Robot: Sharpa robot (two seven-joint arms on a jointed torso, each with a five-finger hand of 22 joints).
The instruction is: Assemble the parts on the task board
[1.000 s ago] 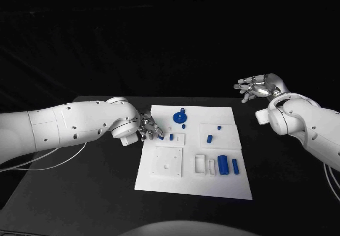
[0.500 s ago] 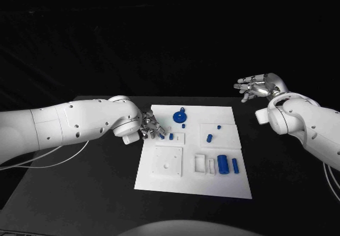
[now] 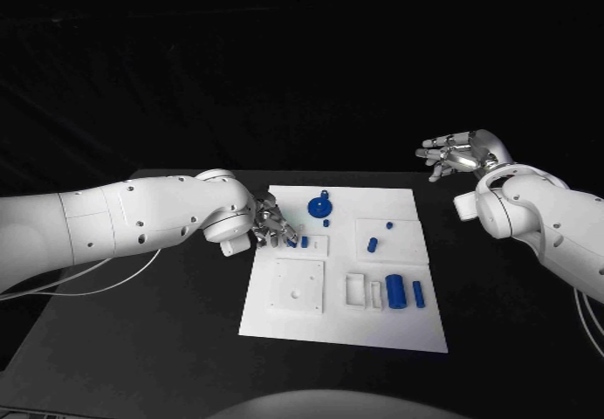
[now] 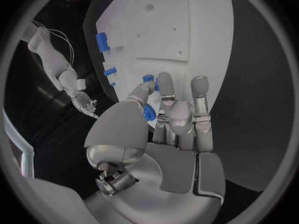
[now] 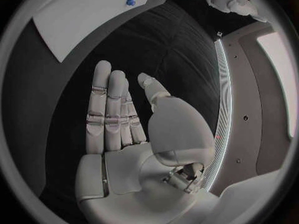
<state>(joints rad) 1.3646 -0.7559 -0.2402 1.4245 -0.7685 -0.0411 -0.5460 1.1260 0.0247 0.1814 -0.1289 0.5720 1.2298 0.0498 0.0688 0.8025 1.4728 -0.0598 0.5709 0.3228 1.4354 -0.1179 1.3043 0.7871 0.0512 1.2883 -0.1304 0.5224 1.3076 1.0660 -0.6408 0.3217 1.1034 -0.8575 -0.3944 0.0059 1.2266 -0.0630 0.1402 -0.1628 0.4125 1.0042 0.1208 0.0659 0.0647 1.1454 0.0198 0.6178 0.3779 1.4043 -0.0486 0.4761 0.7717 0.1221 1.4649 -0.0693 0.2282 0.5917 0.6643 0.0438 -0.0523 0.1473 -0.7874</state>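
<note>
L silver hand (image 3: 270, 225) at left edge of white rectangular task board (image 3: 346, 327), fingers (image 4: 164, 92) pinching small blue part (image 4: 148, 112). R silver hand (image 3: 456, 153) raised off black table (image 3: 139, 349), fingers apart, empty.

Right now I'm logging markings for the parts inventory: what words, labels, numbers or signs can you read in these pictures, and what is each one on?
None can be read.
The task board is plain white, with no print showing.
The blue parts, such as the round one, bear no marks.
The left hand and right hand show bare metal, with no lettering.
</note>
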